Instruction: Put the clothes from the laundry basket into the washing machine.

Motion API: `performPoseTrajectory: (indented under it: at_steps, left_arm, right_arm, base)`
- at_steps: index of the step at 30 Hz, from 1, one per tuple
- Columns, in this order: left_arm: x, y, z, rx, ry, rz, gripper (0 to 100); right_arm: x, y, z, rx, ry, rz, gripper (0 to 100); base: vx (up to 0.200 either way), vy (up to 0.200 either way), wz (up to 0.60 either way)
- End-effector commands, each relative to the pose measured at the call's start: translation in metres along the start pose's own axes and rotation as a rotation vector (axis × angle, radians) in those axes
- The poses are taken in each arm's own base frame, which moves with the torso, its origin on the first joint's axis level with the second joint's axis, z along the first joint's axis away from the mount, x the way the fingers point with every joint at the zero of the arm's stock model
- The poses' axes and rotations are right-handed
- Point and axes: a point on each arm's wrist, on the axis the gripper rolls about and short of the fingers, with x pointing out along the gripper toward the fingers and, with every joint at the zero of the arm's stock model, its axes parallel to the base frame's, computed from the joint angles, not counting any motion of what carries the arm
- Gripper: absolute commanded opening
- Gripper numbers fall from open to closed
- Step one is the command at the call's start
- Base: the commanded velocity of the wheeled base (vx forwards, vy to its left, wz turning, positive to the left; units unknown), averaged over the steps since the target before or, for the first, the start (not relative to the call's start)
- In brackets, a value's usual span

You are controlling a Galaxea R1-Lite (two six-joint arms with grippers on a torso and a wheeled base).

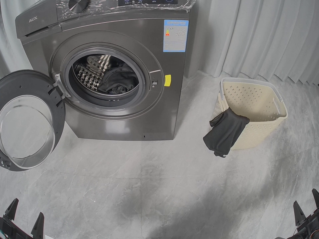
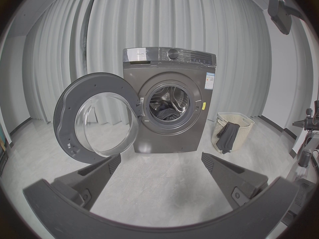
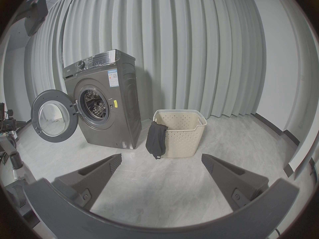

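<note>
Grey washing machine (image 1: 133, 125) wears a blue label (image 1: 175, 35); left gripper (image 2: 160, 156) and right gripper (image 3: 161, 156) gape empty.

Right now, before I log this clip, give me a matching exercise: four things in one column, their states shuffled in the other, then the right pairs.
Things:
1. washer door
2. drum
3. black garment
4. left gripper

States:
A. draped over the rim of the basket, hanging down outside
B. open, holding nothing
C. swung wide open
D. already has dark clothes inside

Pairs: 1-C, 2-D, 3-A, 4-B.
</note>
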Motion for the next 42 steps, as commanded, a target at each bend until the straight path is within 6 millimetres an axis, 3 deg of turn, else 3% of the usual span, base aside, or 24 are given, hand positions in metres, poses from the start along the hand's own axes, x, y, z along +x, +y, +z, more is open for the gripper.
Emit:
performPoseTrajectory:
  at_steps: [1,8,23,42]
  left_arm:
    - [0.0007,0.0000,-0.0052,-0.006,0.010,0.000,100]
    - [0.0007,0.0000,-0.0052,-0.001,0.010,0.000,100]
    - [0.0007,0.0000,-0.0052,-0.012,0.010,0.000,100]
    - [0.0007,0.0000,-0.0050,-0.010,0.008,0.000,100]
  right_arm:
    - [0.0001,0.0000,-0.0040,0.000,0.001,0.000,100]
    - [-0.0001,0.0000,-0.0034,0.000,-0.002,0.000,100]
    - [0.0001,0.0000,-0.0040,0.000,0.001,0.000,100]
    - [0.0000,0.0000,-0.0036,-0.001,0.001,0.000,100]
  base:
    - [0.000,-0.200,0.00]
    - [0.000,-0.200,0.00]
    - [0.000,0.000,0.00]
    - [0.000,-0.189,0.00]
